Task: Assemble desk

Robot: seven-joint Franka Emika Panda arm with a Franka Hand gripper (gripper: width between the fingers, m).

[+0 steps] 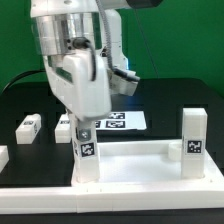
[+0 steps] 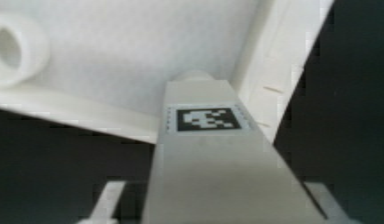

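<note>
Exterior view: the hand (image 1: 85, 121) closes from above on the upper end of an upright leg post (image 1: 87, 152), which stands at the corner of the tabletop panel (image 1: 140, 162) toward the exterior view's left. A second leg post (image 1: 192, 136) stands upright at the corner toward the exterior view's right. The panel lies flat on the black table (image 1: 30, 98). Two loose leg posts (image 1: 30, 126) (image 1: 65, 126) lie on the table toward the exterior view's left, and the marker board (image 1: 125, 122) lies behind the panel. Wrist view: the tagged leg post (image 2: 208, 150) runs between the two fingers (image 2: 111, 200) of the hand (image 2: 210, 200), pinched from both sides. Beyond it lie the panel's flat surface (image 2: 100, 95), a raised rim (image 2: 278, 60) and one round corner socket (image 2: 11, 50).
</note>
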